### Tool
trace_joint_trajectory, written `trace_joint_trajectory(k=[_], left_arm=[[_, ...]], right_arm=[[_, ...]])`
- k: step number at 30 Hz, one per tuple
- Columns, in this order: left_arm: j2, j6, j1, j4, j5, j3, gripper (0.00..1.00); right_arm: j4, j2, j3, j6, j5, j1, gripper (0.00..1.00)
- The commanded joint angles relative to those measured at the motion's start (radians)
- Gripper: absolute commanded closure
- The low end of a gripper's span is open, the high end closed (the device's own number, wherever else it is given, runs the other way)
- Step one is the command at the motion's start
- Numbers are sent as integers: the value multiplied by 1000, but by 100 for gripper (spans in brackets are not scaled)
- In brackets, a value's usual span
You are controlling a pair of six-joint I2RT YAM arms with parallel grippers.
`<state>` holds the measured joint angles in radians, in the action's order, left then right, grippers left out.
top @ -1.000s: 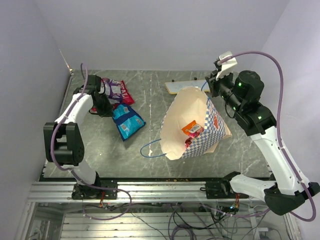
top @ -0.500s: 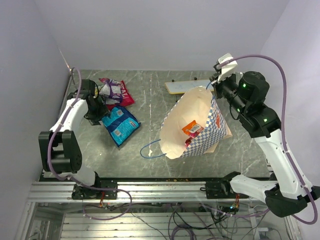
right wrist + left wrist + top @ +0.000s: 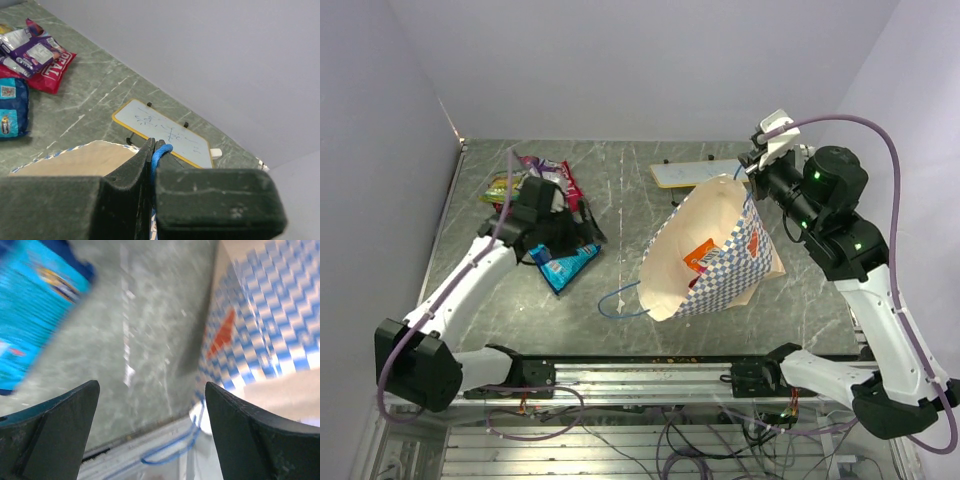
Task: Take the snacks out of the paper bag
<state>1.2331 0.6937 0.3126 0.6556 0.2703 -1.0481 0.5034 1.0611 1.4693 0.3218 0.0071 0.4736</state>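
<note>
One orange packet [image 3: 699, 256] is seen inside the paper bag [image 3: 725, 282], resting against the cream inner wall; whether others are hidden beneath it cannot be told. Four snacks are already laid on the table [image 3: 620, 200] at the left: a blue packet [image 3: 560, 264], a purple packet [image 3: 543, 175], a red packet [image 3: 572, 188] and a green-yellow packet [image 3: 498, 187].

The bag is held tilted by the right gripper [image 3: 152, 155], whose fingers are pressed together on a blue cord handle [image 3: 163, 149] at the far rim. The mouth is thereby turned toward the left and the near edge, while the tan base is kept to the right, so the bag's long axis is judged to run roughly left to right.

The left gripper [image 3: 151, 389] is carried spread wide with nothing between its fingers, just beside the blue packet and pointed at the bare table between it and the bag. The orange packet lies to its right, past the rim. Since the right arm is occupied, the reach into the mouth is best made by the left arm, which is also the nearer to the opening.
</note>
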Motion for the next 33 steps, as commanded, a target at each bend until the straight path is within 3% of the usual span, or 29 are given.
trace_joint_trajectory(k=[1, 9, 12, 16, 20, 26, 30, 33], left_arm=[[-82, 59, 198, -88, 47, 45, 3], [-156, 161, 375, -148, 113, 183, 4], [-175, 202, 443, -160, 71, 184, 4], [-240, 268, 491, -252, 71, 227, 12], [-279, 322, 542, -322, 46, 266, 5], [-249, 295, 599, -295, -1, 234, 4], [-271, 236, 651, -162, -103, 191, 5], [-298, 233, 652, -152, -92, 210, 6]], right_arm=[[-19, -31, 8, -6, -44, 3, 100], [10, -90, -32, -32, -77, 3, 100], [24, -93, -20, -43, -67, 3, 100], [7, -108, -20, -81, -25, 4, 100], [1, -114, -37, -77, -39, 3, 100], [-29, -122, -52, -124, -60, 3, 100], [-62, -114, -61, -231, -82, 3, 100], [-64, -106, -60, -252, -106, 3, 100]])
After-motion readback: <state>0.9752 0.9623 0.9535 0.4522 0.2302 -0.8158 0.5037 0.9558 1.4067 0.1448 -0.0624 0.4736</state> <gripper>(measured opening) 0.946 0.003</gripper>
